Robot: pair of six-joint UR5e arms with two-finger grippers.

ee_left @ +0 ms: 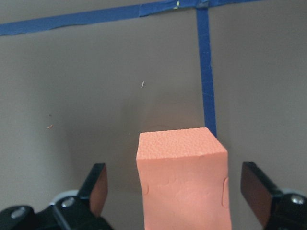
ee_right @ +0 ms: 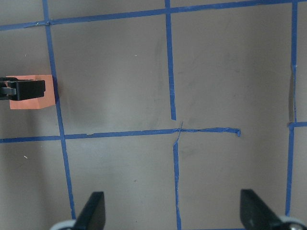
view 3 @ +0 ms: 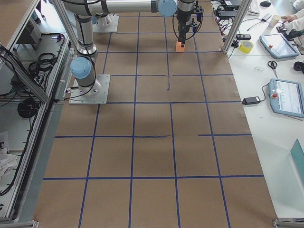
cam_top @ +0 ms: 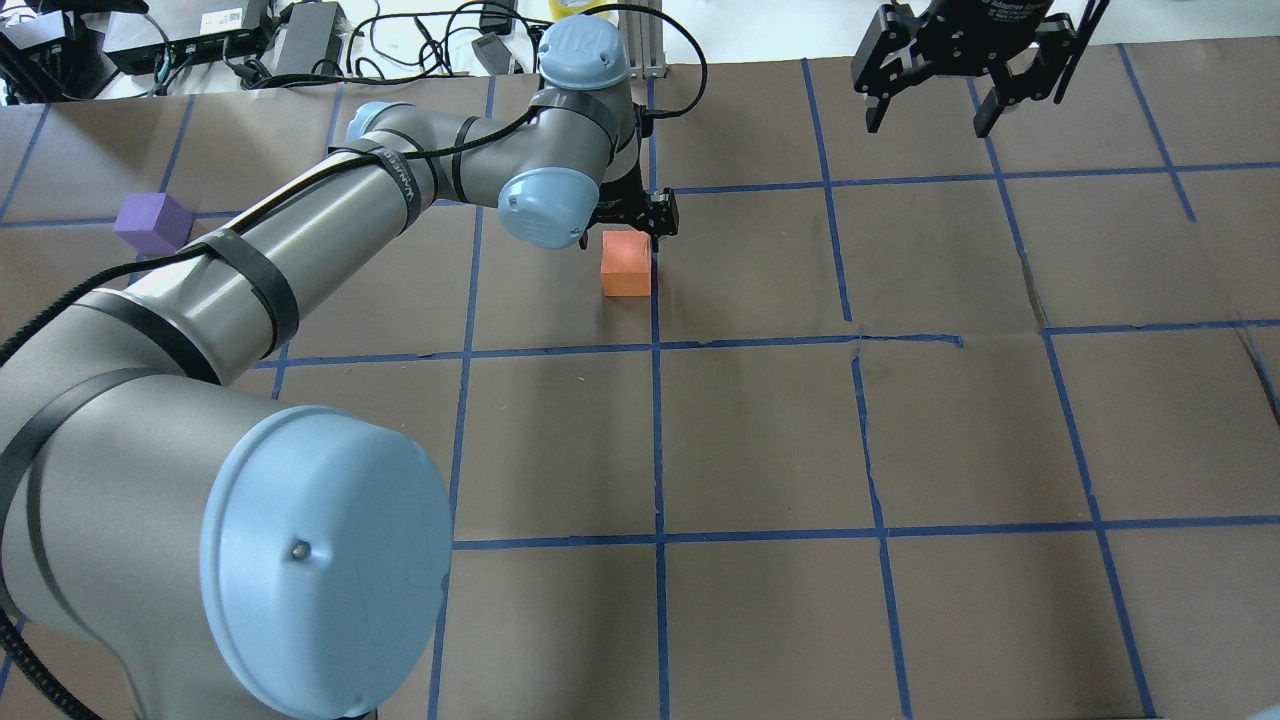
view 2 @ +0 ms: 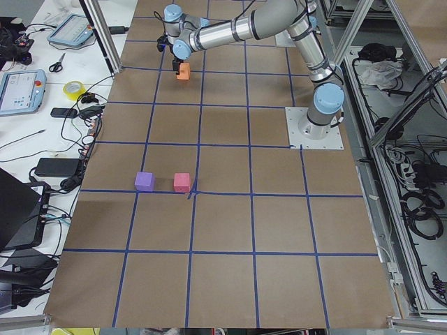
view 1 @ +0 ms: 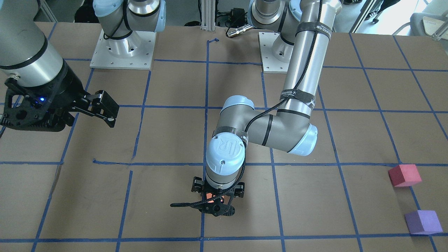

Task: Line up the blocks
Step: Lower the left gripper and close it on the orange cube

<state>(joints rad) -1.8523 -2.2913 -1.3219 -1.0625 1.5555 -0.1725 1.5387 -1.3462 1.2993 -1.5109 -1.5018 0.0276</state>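
Observation:
The orange block (ee_left: 182, 182) rests on the brown table beside a blue tape line (ee_left: 206, 72), at the far middle of the overhead view. My left gripper (cam_top: 625, 235) hangs over it, open, its fingers (ee_left: 98, 187) straddling the orange block (cam_top: 626, 266) with a gap on each side. The pinkish-red block (view 1: 405, 175) and the purple block (view 1: 422, 222) sit apart from it near the table's left end. In the overhead view the purple block (cam_top: 152, 222) shows; my left arm hides the pinkish-red one. My right gripper (cam_top: 928, 125) is open and holds nothing, off at the far right.
Blue tape (cam_top: 658, 430) divides the brown table into squares. Both arm bases (view 1: 122, 49) stand on plates at the robot's side. Beyond the far edge lie cables and power bricks (cam_top: 230, 40); tablets and a tape roll (view 3: 246, 46) sit on the side bench.

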